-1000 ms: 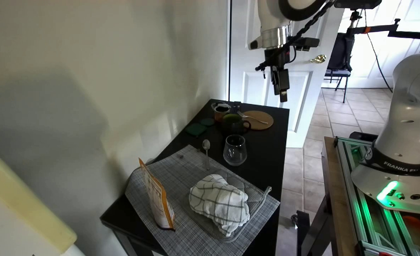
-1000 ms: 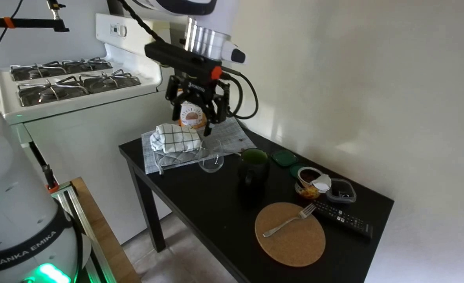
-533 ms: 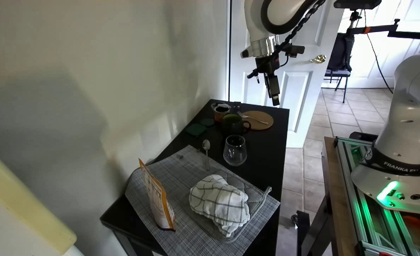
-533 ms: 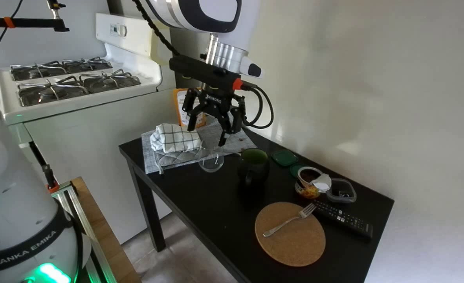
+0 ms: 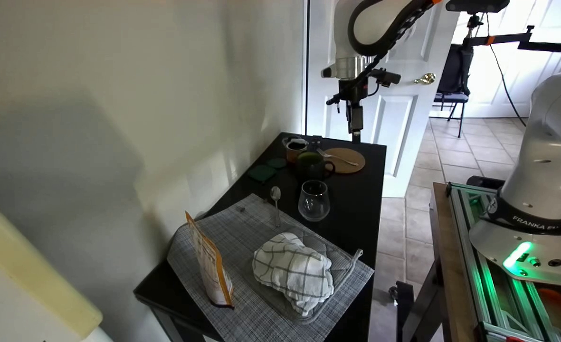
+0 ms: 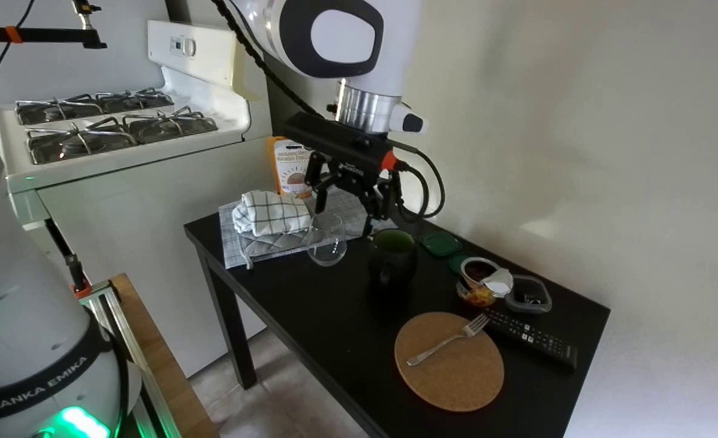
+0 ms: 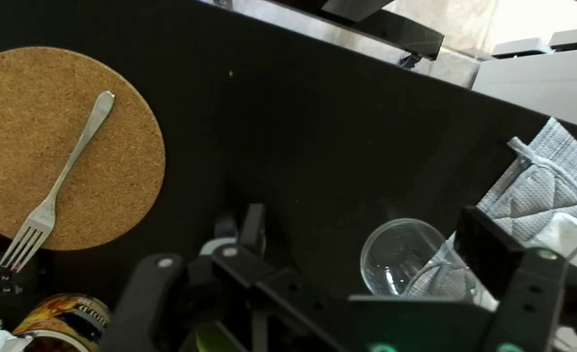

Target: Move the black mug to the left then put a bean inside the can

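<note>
In an exterior view, claw [image 6: 344, 216] pts mostly down, fingers [image 6: 321, 201] spread apart; wrist [image 6: 368, 109] just above; arm base [image 6: 24, 334] at near L w/ green light [image 6: 84, 422].

The black mug [image 6: 392, 267], green inside, stands upright — the open can [image 6: 476, 288] upright near it.

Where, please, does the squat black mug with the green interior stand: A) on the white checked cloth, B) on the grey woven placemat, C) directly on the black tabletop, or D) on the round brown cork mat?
C, because in an exterior view the black mug sits on the black tabletop, apart from the cork mat.
</note>
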Controlling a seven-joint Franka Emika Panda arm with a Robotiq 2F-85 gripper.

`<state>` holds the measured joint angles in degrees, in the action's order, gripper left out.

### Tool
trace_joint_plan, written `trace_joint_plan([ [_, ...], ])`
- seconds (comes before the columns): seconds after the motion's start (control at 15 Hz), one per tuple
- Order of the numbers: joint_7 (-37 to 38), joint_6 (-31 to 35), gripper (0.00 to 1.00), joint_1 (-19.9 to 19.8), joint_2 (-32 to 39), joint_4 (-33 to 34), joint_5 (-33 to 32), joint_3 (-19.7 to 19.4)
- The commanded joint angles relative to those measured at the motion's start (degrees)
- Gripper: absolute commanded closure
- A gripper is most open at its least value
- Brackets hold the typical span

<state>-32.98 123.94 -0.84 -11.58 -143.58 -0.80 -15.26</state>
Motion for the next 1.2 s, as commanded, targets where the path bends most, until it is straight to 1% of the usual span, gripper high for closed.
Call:
trace_joint_plan([
  [0.0, -5.5, 8.49, 0.0, -2.61, 6.33, -0.22, 3.3, -0.22],
  [0.27, -8.2, 18.23, 0.0, -4.41, 12.21, -0.16, 3.02, 1.67],
  [0.53, -9.27, 24.29, 0.0, -5.67, 17.01, 0.26, 2.91, 3.94],
  [0.73, -10.89, 28.82, 0.0, -7.14, 19.64, 0.46, 6.08, 6.04],
  [0.93, -14.45, 32.41, 0.0, -9.15, 21.37, 0.67, 11.13, 8.79],
  [1.13, -17.61, 34.43, 0.01, -11.18, 22.77, 1.3, 14.98, 11.35],
])
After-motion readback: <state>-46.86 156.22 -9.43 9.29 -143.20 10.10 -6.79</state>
